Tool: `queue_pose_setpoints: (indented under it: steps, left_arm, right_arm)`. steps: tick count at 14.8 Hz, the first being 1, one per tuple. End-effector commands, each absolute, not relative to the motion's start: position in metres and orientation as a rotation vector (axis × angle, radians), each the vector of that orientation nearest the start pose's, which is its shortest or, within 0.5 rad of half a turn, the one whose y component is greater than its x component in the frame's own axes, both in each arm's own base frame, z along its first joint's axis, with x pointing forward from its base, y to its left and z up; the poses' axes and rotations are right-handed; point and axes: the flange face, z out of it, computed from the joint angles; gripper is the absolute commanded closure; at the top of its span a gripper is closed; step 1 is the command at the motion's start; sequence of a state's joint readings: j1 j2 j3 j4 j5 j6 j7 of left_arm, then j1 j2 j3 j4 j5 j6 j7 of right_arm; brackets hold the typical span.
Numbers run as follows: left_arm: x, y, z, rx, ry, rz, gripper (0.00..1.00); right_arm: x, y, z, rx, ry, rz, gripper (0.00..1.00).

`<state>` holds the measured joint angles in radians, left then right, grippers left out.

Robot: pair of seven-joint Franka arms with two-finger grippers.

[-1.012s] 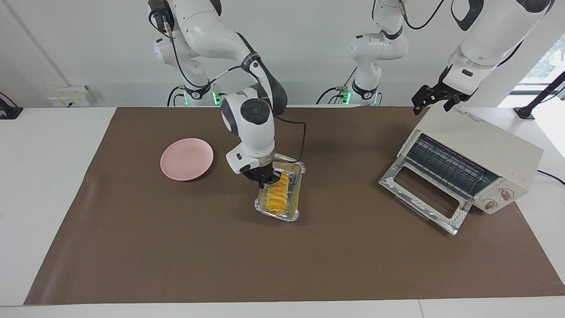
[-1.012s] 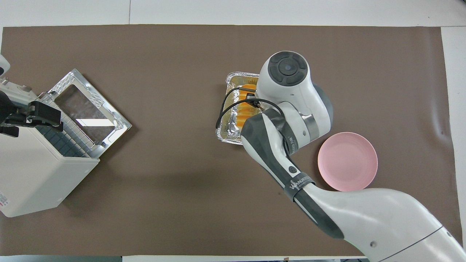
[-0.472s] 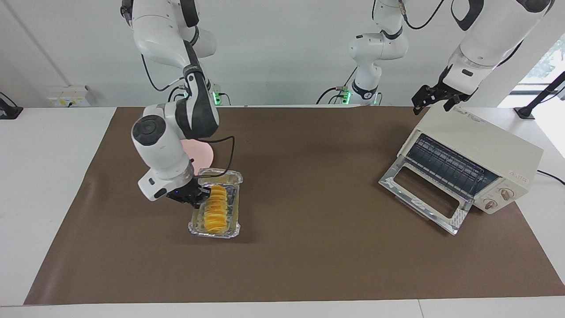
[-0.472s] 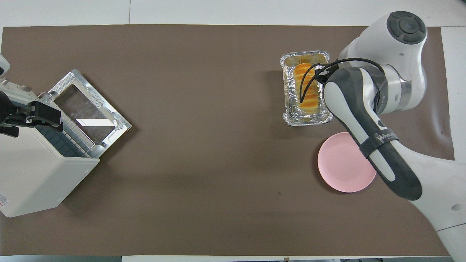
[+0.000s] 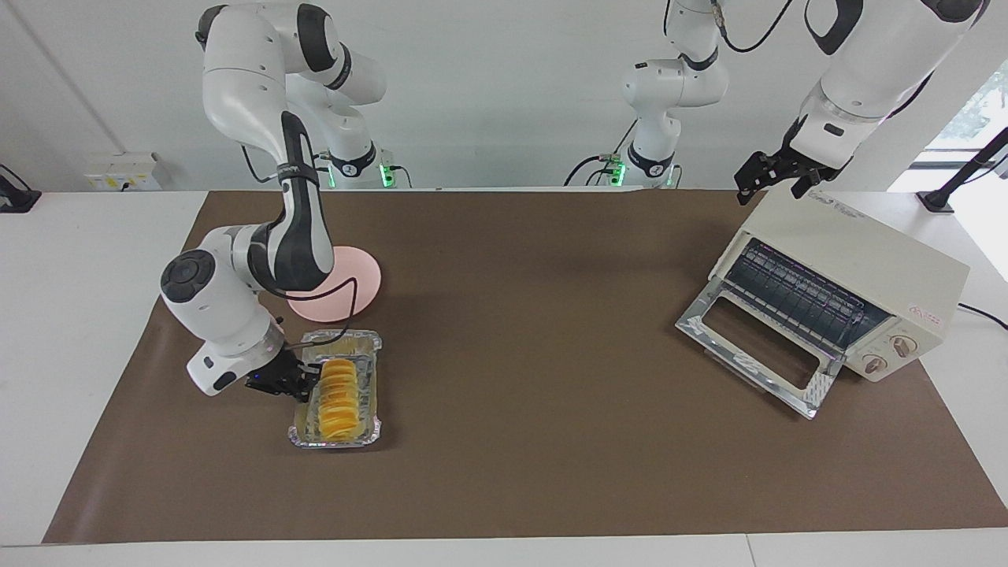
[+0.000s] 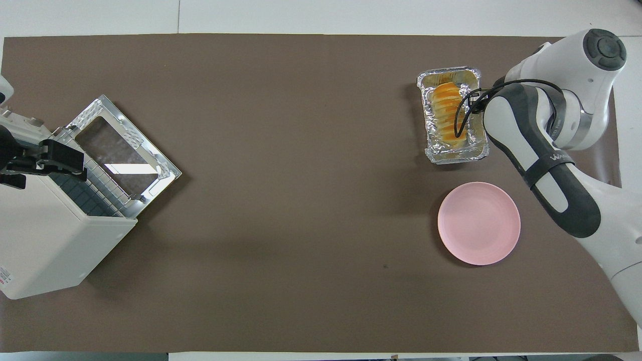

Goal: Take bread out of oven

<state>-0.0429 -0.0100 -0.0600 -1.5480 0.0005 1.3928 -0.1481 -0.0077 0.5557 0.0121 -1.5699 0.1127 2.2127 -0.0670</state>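
Note:
The bread (image 5: 339, 396), a ridged golden-yellow loaf, lies in a silver foil tray (image 5: 336, 442) on the brown mat, farther from the robots than the pink plate (image 5: 353, 285). It also shows in the overhead view (image 6: 445, 118) in the tray (image 6: 457, 158). My right gripper (image 5: 302, 381) is shut on the tray's long side wall, low at the mat. The cream oven (image 5: 858, 252) stands at the left arm's end with its glass door (image 5: 756, 346) dropped open and nothing on its rack. My left gripper (image 5: 776, 175) waits over the oven's open front.
The pink plate (image 6: 479, 223) lies bare, between the tray and the robots. The brown mat (image 5: 551, 441) covers most of the table between tray and oven. The open oven door (image 6: 123, 150) juts out toward the middle of the table.
My right gripper has carried the foil tray with the bread from the table's middle toward the right arm's end, past the plate. The left arm and oven have not moved.

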Motion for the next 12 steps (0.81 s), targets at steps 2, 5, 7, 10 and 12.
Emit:
queue_pose_setpoints:
  steps: [2, 5, 7, 10, 12]
  left_arm:
    - [0.521, -0.052, 0.627, -3.135, -0.077, 0.211, 0.0]
    - [0.521, -0.052, 0.627, -3.135, -0.077, 0.211, 0.0]
    - [0.521, -0.052, 0.627, -3.135, -0.077, 0.211, 0.0]
    - [0.521, -0.052, 0.627, -3.135, -0.077, 0.211, 0.0]
    - [0.521, -0.052, 0.627, -3.135, -0.077, 0.211, 0.0]
  right_arm:
    - [0.705, 0.007, 0.321, -3.033, -0.049, -0.161, 1.0]
    - [0.704, 0.004, 0.321, -3.039, -0.079, -0.16, 1.0]
    - [0.704, 0.002, 0.322, -3.04, -0.078, -0.163, 0.13]
    - [0.702, 0.001, 0.329, -3.04, -0.08, -0.126, 0.0]
    - [0.7, 0.003, 0.34, -3.062, -0.117, -0.064, 0.0]
